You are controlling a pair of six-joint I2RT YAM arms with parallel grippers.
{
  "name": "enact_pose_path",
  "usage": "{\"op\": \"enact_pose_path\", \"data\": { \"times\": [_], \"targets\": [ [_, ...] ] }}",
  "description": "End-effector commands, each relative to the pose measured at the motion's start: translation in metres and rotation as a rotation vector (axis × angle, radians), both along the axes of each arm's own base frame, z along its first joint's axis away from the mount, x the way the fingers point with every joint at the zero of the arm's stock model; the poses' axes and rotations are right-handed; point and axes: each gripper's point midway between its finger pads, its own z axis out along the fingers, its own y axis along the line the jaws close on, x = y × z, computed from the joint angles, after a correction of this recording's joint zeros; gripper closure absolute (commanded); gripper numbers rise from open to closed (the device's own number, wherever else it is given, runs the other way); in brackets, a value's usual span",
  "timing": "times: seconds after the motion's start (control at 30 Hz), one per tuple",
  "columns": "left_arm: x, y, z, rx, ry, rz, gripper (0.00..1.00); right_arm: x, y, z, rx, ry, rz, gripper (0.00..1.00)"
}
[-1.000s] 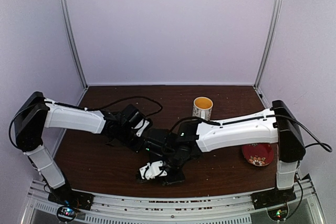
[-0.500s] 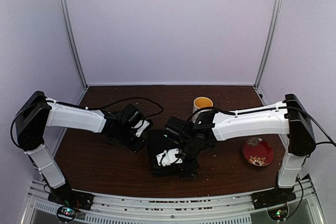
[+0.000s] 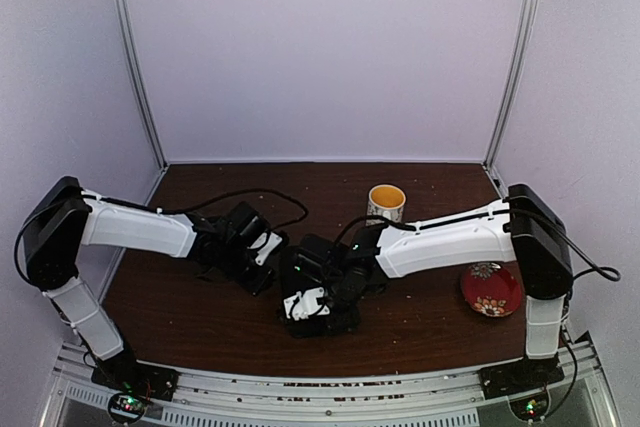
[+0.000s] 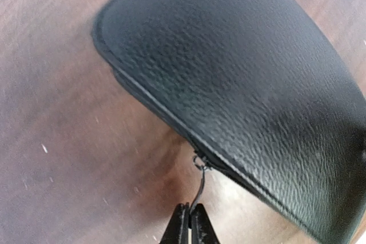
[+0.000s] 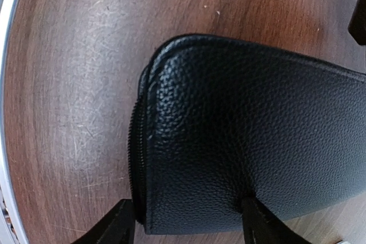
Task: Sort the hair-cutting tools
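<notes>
Over the last second the right arm [image 3: 450, 237] was pulled back from its long reach toward the near edge of the bench [image 3: 200, 317], swung out to the right, and then brought partway back. The right gripper [image 3: 305, 305] was thereby shifted from close to that near edge to a spot further in, over the black case [image 5: 257, 124]. There its fingers [image 5: 117, 227] were set astride one end of the case, one at the zip edge and the other pressed onto the top.
</notes>
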Motion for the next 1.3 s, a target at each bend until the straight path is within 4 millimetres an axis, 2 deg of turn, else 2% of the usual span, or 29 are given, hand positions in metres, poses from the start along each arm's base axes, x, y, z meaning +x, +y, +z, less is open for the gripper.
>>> {"op": "enact_pose_path", "data": {
  "times": [0.0, 0.13, 0.3, 0.37, 0.43, 0.53, 0.67, 0.77, 0.87, 0.9, 0.93, 0.97, 1.07, 1.17, 1.27],
  "targets": [
    [-0.03, 0.004, 0.004, -0.034, 0.038, -0.034, 1.0, 0.004, -0.002, -0.031, -0.031, 0.02, -0.031, 0.38],
    [-0.059, -0.002, 0.005, -0.114, 0.086, -0.055, 1.0, 0.005, -0.005, -0.031, -0.037, 0.026, -0.051, 0.41],
    [-0.107, -0.037, 0.017, -0.28, 0.184, -0.222, 1.0, 0.009, -0.004, -0.028, -0.031, 0.04, -0.088, 0.41],
    [-0.12, -0.046, 0.016, -0.301, 0.224, -0.261, 1.0, 0.01, -0.004, -0.028, -0.029, 0.045, -0.097, 0.41],
    [-0.126, -0.053, 0.014, -0.297, 0.237, -0.279, 1.0, 0.012, -0.003, -0.028, -0.022, 0.041, -0.11, 0.41],
    [-0.123, -0.06, 0.02, -0.336, 0.218, -0.276, 1.0, 0.014, -0.001, -0.025, -0.007, 0.041, -0.133, 0.42],
    [-0.105, -0.051, 0.021, -0.275, 0.136, -0.203, 1.0, 0.007, -0.005, -0.021, -0.009, 0.073, -0.132, 0.4],
    [-0.082, -0.025, 0.014, -0.131, 0.079, -0.09, 1.0, -0.002, -0.01, -0.017, -0.014, 0.114, -0.13, 0.38],
    [-0.061, 0.001, 0.014, -0.067, 0.052, 0.014, 1.0, -0.016, -0.007, -0.007, 0.01, 0.192, -0.135, 0.34],
    [-0.054, 0.007, 0.017, -0.066, 0.036, 0.029, 1.0, -0.025, -0.001, -0.002, 0.024, 0.226, -0.122, 0.31],
    [-0.047, 0.009, 0.021, -0.068, 0.015, 0.032, 1.0, -0.034, 0.005, 0.005, 0.041, 0.265, -0.099, 0.09],
    [-0.039, 0.011, 0.025, -0.068, -0.005, 0.03, 1.0, -0.048, 0.014, 0.016, 0.071, 0.333, -0.058, 0.01],
    [-0.017, 0.012, 0.032, -0.052, -0.033, 0.02, 1.0, -0.069, 0.035, 0.053, 0.139, 0.446, 0.018, 0.0],
    [0.008, 0.021, 0.028, 0.003, -0.066, 0.018, 1.0, -0.061, 0.039, 0.081, 0.184, 0.409, 0.048, 0.0],
    [0.031, 0.027, 0.028, 0.031, -0.091, 0.021, 1.0, -0.035, 0.03, 0.088, 0.213, 0.284, 0.036, 0.0]
  ]
}}
